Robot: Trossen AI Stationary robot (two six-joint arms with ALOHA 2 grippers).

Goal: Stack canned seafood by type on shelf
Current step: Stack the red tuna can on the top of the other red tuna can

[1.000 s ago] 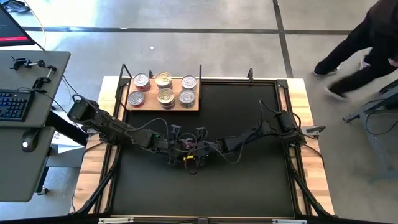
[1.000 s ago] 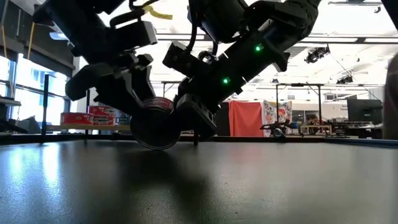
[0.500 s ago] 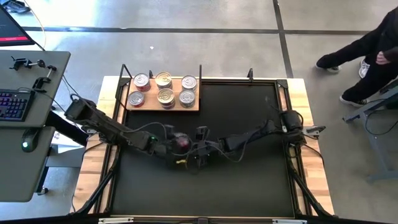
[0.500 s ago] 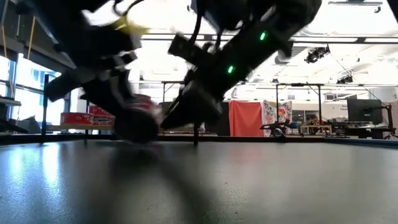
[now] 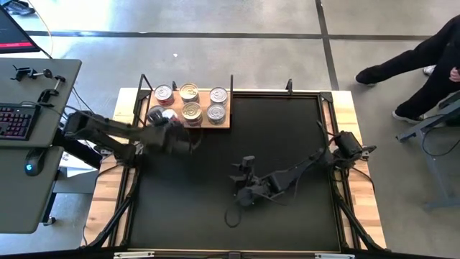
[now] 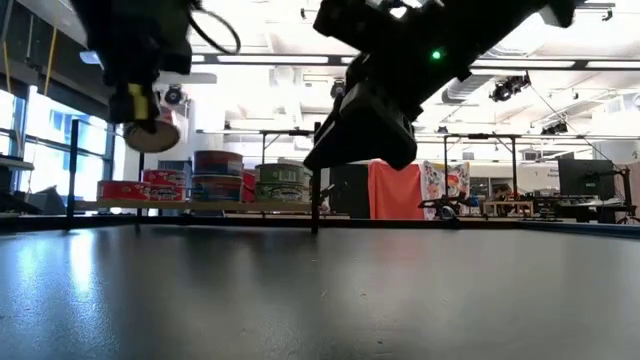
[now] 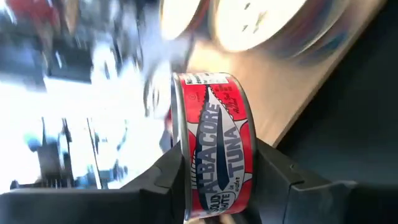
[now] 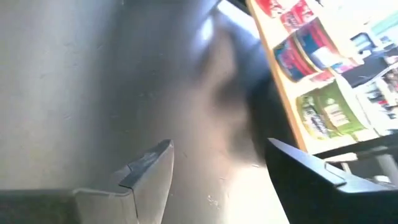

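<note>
The wooden shelf [image 5: 205,124] lies at the mat's far left edge and bears several tins, such as a gold-lidded one [image 5: 189,92] and a silver-lidded one [image 5: 216,113]. My left gripper [image 5: 169,121] is shut on a red-sided tuna tin [image 7: 217,137] above the shelf's front left part; the low view shows the tin [image 6: 152,132] in the air, higher than the shelved tins [image 6: 220,176]. My right gripper [image 5: 244,171] is open and empty over the middle of the mat, its fingers [image 8: 149,167] spread. My left gripper pinches the tin between its two fingers [image 7: 280,177], one on each flat face, next to the rim [image 7: 179,155]. The red label wall faces the wrist camera. The tin is tilted and lifted clear of the shelf and the mat.
The black mat [image 5: 287,137] covers most of the table. Black uprights [image 5: 231,83] stand at the shelf's far corners. A desk with a keyboard [image 5: 18,121] stands to the left of the table. A person [image 5: 424,54] is on the floor beyond the far right corner.
My left gripper has carried the red tin from the middle of the mat up and toward the far left, over the shelf's front left part. The tin went from just above the mat to higher up. My right gripper has drawn back a little toward the right.
</note>
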